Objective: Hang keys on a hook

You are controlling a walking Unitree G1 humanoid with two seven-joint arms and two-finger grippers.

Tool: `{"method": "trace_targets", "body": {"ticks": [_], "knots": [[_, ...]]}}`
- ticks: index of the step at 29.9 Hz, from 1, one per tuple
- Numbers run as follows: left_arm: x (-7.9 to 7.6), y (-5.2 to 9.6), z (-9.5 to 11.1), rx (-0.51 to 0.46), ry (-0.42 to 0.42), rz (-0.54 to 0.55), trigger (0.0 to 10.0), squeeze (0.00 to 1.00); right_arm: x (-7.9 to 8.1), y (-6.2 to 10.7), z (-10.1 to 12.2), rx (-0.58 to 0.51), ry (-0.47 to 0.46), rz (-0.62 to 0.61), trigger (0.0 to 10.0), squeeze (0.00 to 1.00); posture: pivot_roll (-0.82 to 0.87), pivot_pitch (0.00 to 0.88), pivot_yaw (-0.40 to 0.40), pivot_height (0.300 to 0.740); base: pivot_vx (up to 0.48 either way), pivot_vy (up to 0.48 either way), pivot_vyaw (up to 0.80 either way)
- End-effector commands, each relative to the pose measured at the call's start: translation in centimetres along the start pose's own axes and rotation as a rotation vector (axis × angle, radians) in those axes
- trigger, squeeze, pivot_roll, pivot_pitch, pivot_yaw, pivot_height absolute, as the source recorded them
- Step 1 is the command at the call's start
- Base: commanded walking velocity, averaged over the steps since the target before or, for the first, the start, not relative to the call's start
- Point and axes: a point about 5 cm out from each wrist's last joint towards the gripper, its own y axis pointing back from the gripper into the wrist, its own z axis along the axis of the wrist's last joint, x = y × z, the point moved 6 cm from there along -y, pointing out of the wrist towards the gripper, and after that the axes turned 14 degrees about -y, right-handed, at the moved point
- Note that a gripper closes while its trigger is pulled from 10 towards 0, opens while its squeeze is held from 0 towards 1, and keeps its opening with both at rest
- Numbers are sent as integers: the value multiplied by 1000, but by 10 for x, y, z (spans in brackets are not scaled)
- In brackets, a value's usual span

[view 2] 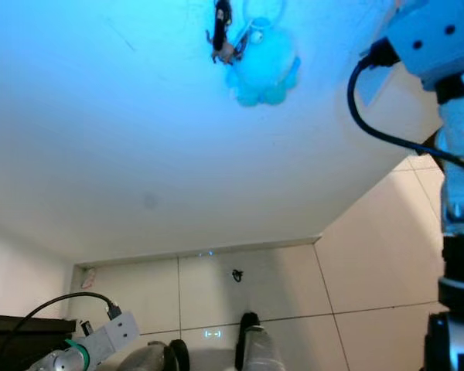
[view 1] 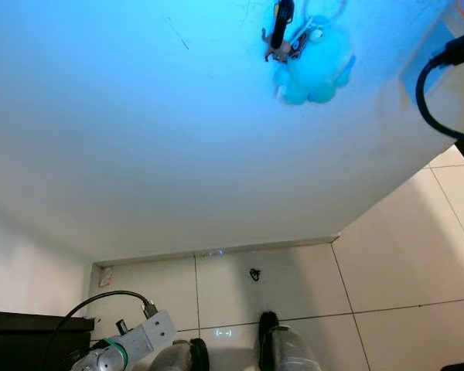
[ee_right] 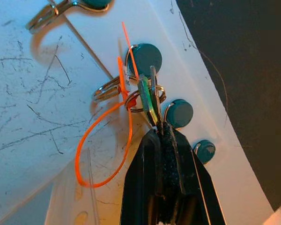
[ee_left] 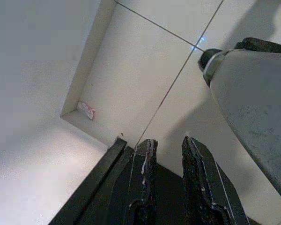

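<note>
You are at the hanging step itself: the keys are up at the hook rail on the white wall, and from the way the ring sits at the hook, it looks threaded or nearly so, though you cannot tell for certain.

Your right arm is raised to the wall, while the left arm hangs idle low by the tiled floor, its left gripper with the two black fingers slightly parted and holding nothing.

The right gripper is clenched on the keys, fingertips pinching the key blade just below the steel hook. The key ring overlaps that hook's round base, and an orange zip-tie loop dangles from the ring beside the fingers.

Your next move, as a judgement: check the ring is fully over the hook's curl, then loosen the fingers and draw straight back without snagging the loop.

A fluffy pale keychain charm hangs on the wall beside a dark fob.
</note>
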Motion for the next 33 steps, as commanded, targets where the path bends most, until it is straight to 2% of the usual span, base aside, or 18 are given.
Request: {"method": "trace_targets", "body": {"ticks": [1,2,4,5,6,9,10,16,20,21,24,26,28,31,33], "knots": [[-17,4,-14,41,8,-48,10000,0,6,21,-40,153,-45,-2,10000,0,-166,241,109,740,0,0,0],[-17,4,-14,42,10,-47,10000,0,8,24,-38,133,-79,-6,10000,0,-166,241,109,740,0,0,0],[-17,4,-15,43,12,-48,10000,0,7,26,-21,40,-256,-39,10000,0,-167,244,111,740,0,0,0],[-17,5,-15,43,11,-48,10000,0,5,26,-17,19,-296,-48,10000,0,-167,244,111,740,0,0,0],[-17,5,-15,43,11,-48,10000,0,5,26,-17,19,-296,-48,10000,0,-167,244,111,740,0,0,0],[-17,5,-15,41,1,-51,10000,0,1,26,-4,-51,-478,-67,10000,0,-169,244,114,740,0,0,0],[-17,5,-15,40,-1,-51,10000,0,-1,26,-4,-53,-509,-81,10000,0,-170,244,115,740,0,0,0],[-17,5,-14,40,-2,-52,10000,0,-5,28,-7,-34,-517,-103,10000,0,-171,243,114,740,0,0,0],[-18,5,-14,39,-2,-53,10000,0,0,27,-6,-21,-484,-64,10000,0,-170,244,115,740,0,0,0],[-18,5,-14,39,-3,-54,10000,0,7,25,0,-42,-482,-20,10000,0,-170,244,116,740,0,0,0],[-18,5,-15,39,-3,-54,10000,0,12,21,9,-70,-504,12,10000,0,-171,244,116,740,0,0,0],[-18,5,-14,39,-4,-54,10000,0,19,13,25,-118,-528,56,10000,0,-171,244,116,740,0,0,0],[-18,5,-14,39,-4,-54,10000,0,19,13,25,-118,-528,56,10000,0,-171,244,116,740,0,0,0],[-18,4,-14,37,-5,-55,10000,0,23,-4,43,-173,-546,79,10000,0,-168,237,108,740,0,0,0],[-18,4,-13,37,-5,-54,10000,0,22,-9,47,-186,-545,76,10000,0,-167,237,107,740,0,0,0]]}}
